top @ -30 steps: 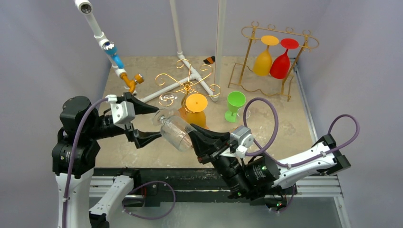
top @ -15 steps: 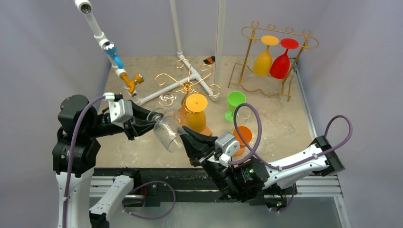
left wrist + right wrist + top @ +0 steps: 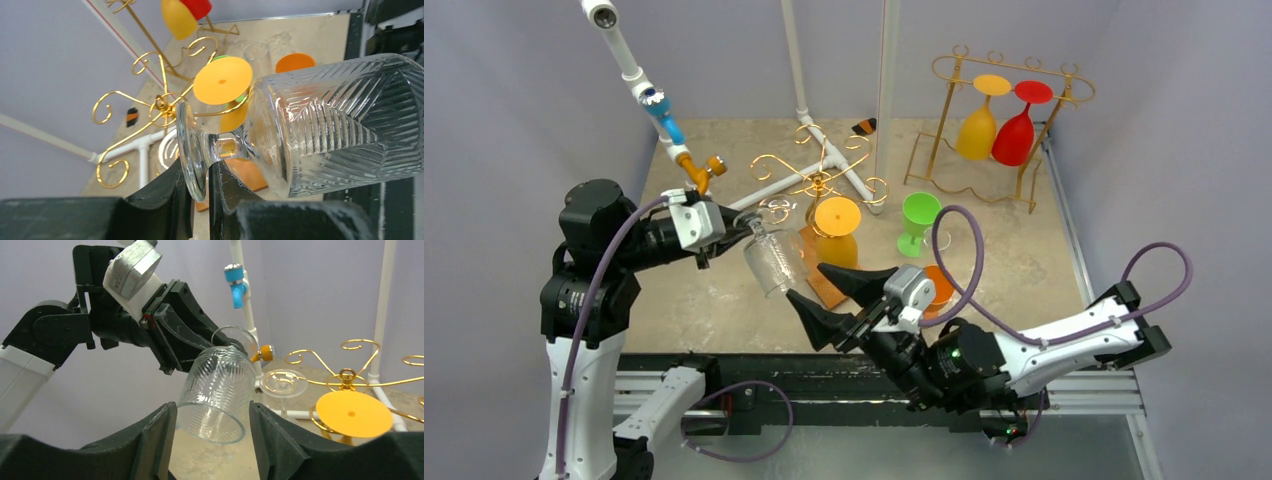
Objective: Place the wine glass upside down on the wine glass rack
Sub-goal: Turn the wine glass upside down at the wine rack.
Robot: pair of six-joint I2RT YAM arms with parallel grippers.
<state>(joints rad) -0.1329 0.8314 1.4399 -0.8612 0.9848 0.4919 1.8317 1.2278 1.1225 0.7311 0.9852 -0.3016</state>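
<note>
While the left gripper [image 3: 742,232] reaches sideways, clamped on the foot of the clear wine glass [image 3: 774,262], the right gripper [image 3: 805,283] gapes just beyond the glass's rim, over a sandy table [image 3: 714,305] with lavender walls [image 3: 514,100] around.

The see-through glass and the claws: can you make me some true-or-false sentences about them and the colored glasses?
1. The left claw is holding the clear glass. True.
2. The right claw is squeezing the clear glass. False: it is open and is not gripping the glass.
3. The clear glass stands upright on the table. False: it is up in the air, tipped on its side.
4. A yellow glass and a red glass hang upside down on the back rack. True.
5. The green glass is upside down. False: it stands upright on the table, open end up.
</note>
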